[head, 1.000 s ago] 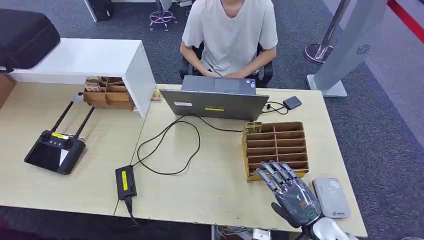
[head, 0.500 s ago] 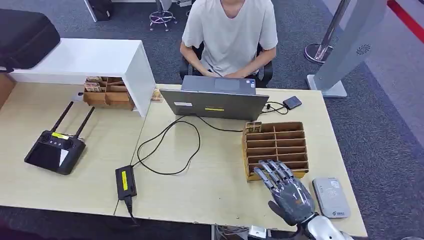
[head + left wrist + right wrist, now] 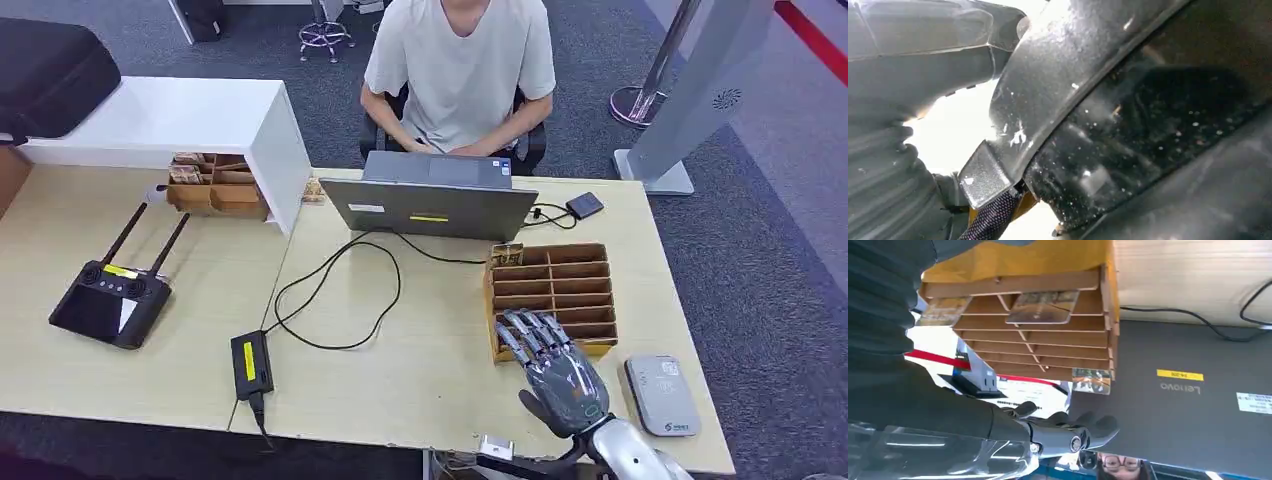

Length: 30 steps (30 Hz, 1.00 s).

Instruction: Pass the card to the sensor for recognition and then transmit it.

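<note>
My right hand (image 3: 555, 368) hovers open and holds nothing, its fingers (image 3: 525, 332) spread over the near left corner of the wooden card rack (image 3: 575, 270). A card (image 3: 507, 254) stands in the rack's far left slot. In the right wrist view the rack (image 3: 1105, 300) shows cards in its slots, one flat card (image 3: 1040, 307) near the hand and another card (image 3: 1091, 381) at the far end. The grey card sensor (image 3: 662, 395) lies on the table to the right of my hand. My left hand's ribbed cover (image 3: 878, 165) shows in the left wrist view, its fingers hidden.
A person sits behind an open laptop (image 3: 430, 205) at the table's far side. Black cables (image 3: 335, 290) and a power brick (image 3: 250, 362) lie mid-table. On the left are a remote controller (image 3: 110, 300) and a white shelf (image 3: 200, 120) over a second rack (image 3: 215, 185).
My right hand has slid left and a little forward along the rack's near edge, away from the sensor. Nothing else has moved.
</note>
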{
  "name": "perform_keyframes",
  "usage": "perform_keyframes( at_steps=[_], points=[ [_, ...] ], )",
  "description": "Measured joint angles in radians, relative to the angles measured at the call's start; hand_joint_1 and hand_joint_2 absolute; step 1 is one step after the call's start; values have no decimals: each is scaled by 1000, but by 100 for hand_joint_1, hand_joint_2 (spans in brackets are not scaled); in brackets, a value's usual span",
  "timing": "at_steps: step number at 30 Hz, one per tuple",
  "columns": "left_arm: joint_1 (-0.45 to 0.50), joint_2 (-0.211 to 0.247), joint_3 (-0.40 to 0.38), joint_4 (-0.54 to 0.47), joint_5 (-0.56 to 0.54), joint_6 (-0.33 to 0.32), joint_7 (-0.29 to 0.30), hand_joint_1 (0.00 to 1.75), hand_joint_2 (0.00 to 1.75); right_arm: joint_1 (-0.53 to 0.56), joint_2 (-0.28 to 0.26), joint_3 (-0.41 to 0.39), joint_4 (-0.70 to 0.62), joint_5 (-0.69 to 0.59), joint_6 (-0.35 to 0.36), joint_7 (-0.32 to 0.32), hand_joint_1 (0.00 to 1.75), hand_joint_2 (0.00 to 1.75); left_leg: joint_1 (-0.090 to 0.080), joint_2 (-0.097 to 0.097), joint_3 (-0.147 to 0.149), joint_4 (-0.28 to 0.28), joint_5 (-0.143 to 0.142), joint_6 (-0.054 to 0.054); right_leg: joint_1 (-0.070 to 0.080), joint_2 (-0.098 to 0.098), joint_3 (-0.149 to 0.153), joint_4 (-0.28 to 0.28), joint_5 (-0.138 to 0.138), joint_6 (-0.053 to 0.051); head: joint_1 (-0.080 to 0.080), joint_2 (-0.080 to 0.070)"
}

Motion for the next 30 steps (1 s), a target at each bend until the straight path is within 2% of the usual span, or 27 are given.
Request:
perform_keyframes(
  at_steps=[7, 24, 30],
  points=[
    [-1, 0, -1, 0, -2, -2, 0, 0, 175, -16, 23, 9, 34, 0, -5, 0, 0, 175, 0, 0, 0, 0, 0, 0, 0, 0, 0, 0, 0, 0, 0, 0],
    [-1, 0, -1, 0, -2, -2, 0, 0, 175, -22, 37, 14, 58, -8, -12, 0, 0, 175, 0, 0, 0, 0, 0, 0, 0, 0, 0, 0, 0, 0, 0, 0],
    [-2, 0, -1, 0, -5, -7, 2, 0, 175, -30, 60, 19, 79, -8, -11, -6, 0, 175, 0, 0, 0, 0, 0, 0, 0, 0, 0, 0, 0, 0, 0, 0]
  ],
)
